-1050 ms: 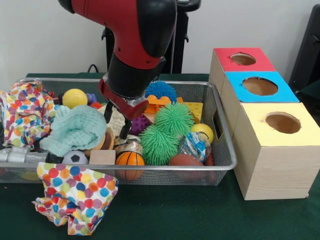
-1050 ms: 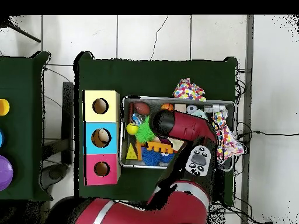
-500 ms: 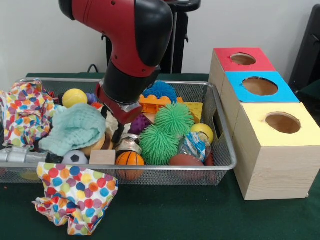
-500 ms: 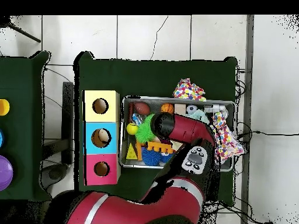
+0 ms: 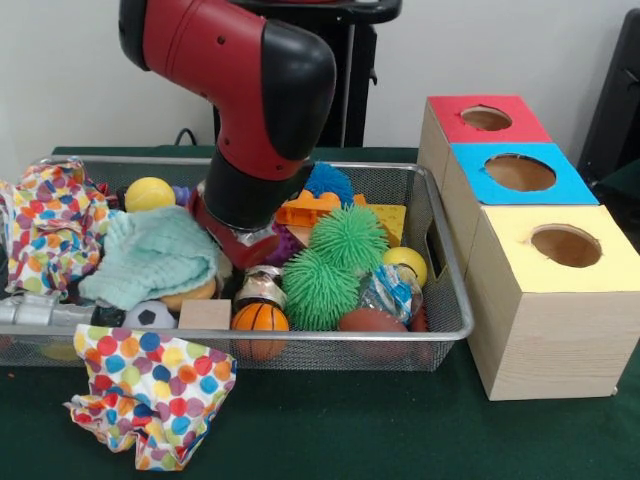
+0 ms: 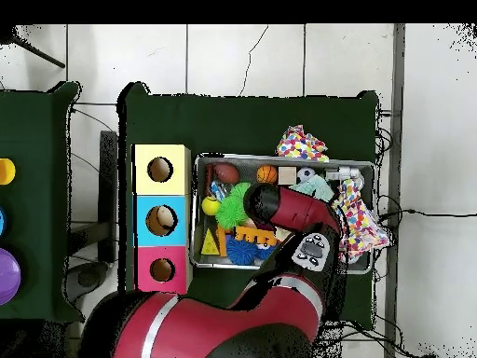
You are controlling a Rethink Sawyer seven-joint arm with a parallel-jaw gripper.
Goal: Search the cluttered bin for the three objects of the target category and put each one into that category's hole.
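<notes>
Green tabletop holds the wire bin (image 5: 452, 300), where the end effector (image 5: 240, 268), grip state unclear, sits just behind the basketball (image 5: 259, 318).

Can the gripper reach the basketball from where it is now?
Probably yes. The basketball lies uncovered at the bin's front wall, just in front of the lowered gripper, with nothing resting on top of it.
</notes>
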